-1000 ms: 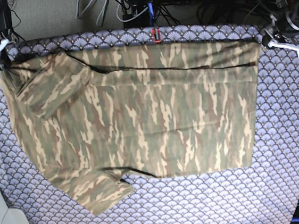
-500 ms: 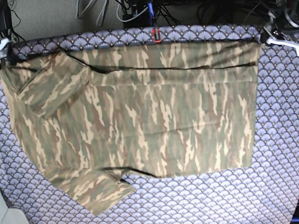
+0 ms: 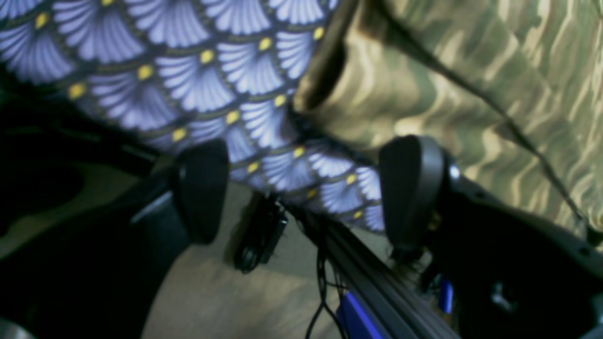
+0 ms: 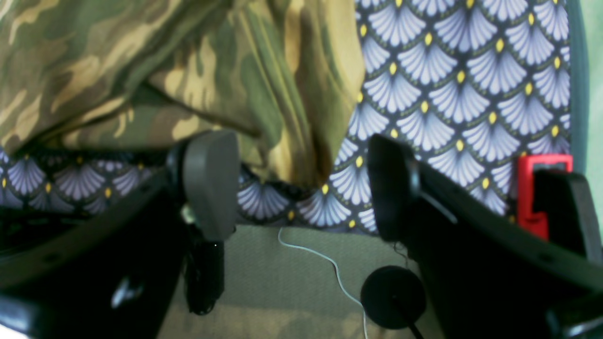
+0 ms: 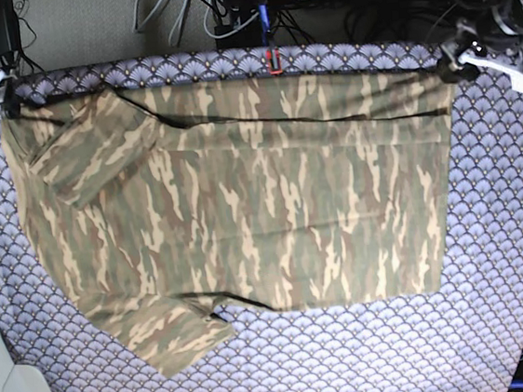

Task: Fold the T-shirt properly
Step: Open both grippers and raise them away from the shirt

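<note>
Both grippers stand with jaws spread and nothing between them. In its wrist view the left gripper hangs over the far table edge, its two dark pads apart, with only patterned cloth and floor showing in the gap. The right gripper shows the same: pads wide, a hanging corner of shirt fabric just above the gap but not pinched.

Task item: the short-sleeved soft camouflage T-shirt in olive, tan, brown and cream lies spread on the purple scallop-patterned tablecloth. Its body runs sideways across the table. One sleeve is turned in over the chest near the far corner on the base view's left; the other sleeve projects toward the near edge. A dark seam line along the far edge suggests a narrow strip already laid over there.

Step in hand, by judgement: a release at the two far corners, with the cloth set down.

Next move, by judgement: the grippers need to clear the table edge, travel to fresh grasp points, likely the projecting near sleeve and the hem, and pinch only the intended layer. Risk: dragging the laid fold on the way out.
</note>
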